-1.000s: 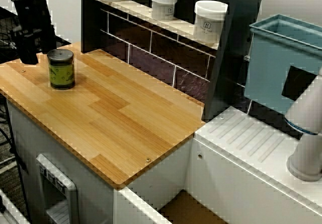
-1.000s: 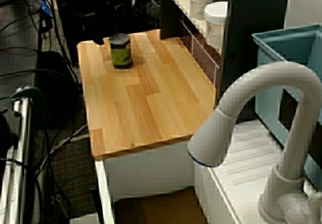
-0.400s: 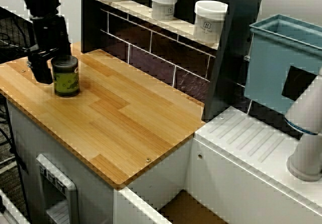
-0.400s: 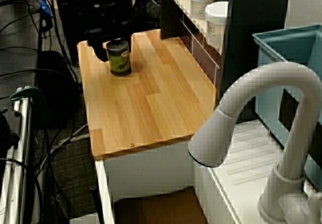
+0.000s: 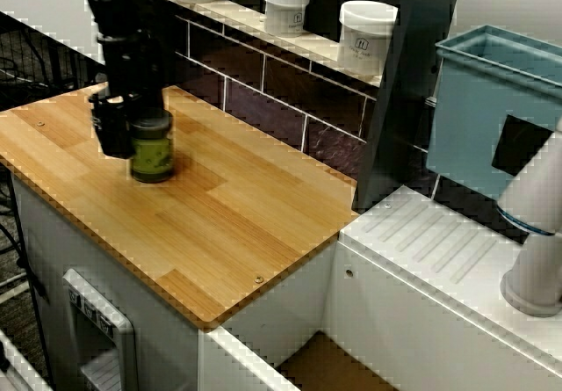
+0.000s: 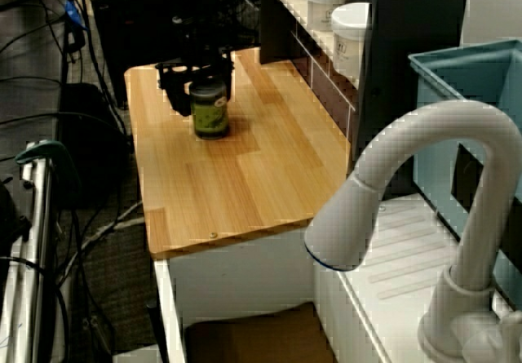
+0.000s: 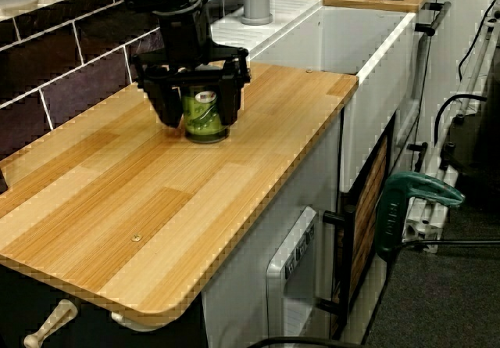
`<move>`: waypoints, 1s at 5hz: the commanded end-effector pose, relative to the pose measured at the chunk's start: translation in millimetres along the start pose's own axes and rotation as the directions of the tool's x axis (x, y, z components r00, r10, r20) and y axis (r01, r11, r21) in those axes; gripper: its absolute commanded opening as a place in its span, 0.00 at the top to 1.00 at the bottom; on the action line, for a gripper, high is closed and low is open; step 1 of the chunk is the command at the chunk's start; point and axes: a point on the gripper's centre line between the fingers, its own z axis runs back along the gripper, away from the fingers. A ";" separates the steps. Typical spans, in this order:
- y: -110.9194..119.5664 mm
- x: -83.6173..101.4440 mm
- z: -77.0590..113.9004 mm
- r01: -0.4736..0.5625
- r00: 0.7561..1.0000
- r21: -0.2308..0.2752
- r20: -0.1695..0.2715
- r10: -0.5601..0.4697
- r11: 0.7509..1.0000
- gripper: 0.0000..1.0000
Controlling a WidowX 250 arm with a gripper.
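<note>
Hand (image 7: 198,118) down over the jar (image 7: 205,123), black fingers (image 7: 167,104) on both sides of it and pressed to its sides, so clamped on the jar. Jar is green with a dark lid and a pale label patch, upright, and its base looks to be on the wooden table (image 7: 156,207); no gap visible under it, though the view from the table's end is a bit blurred there. In the view facing the shelf the jar (image 5: 153,154) sits in the left half of the table (image 5: 237,215), nearer the front edge than the tiled back wall (image 5: 263,92), with the hand (image 5: 136,132) covering its top and the arm rising straight up out of the picture. The view past the faucet has the jar (image 6: 210,114) toward the far end of the table (image 6: 236,183) and the hand (image 6: 200,92) straddling it from above. Three white tubs (image 5: 286,6) (image 5: 366,25) are on the shelf above the tiles, well apart from the jar. Blue bin (image 5: 492,101) to the right past the dark post. White faucet (image 6: 408,208) close to the camera, over the ribbed white drainer (image 5: 439,250). Green clamp (image 7: 410,203) on a stand beside the table, near the floor.
</note>
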 end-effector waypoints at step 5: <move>-36.7 8.5 19.8 -0.291 0.945 0.076 -0.136 0.299 0.954 0.00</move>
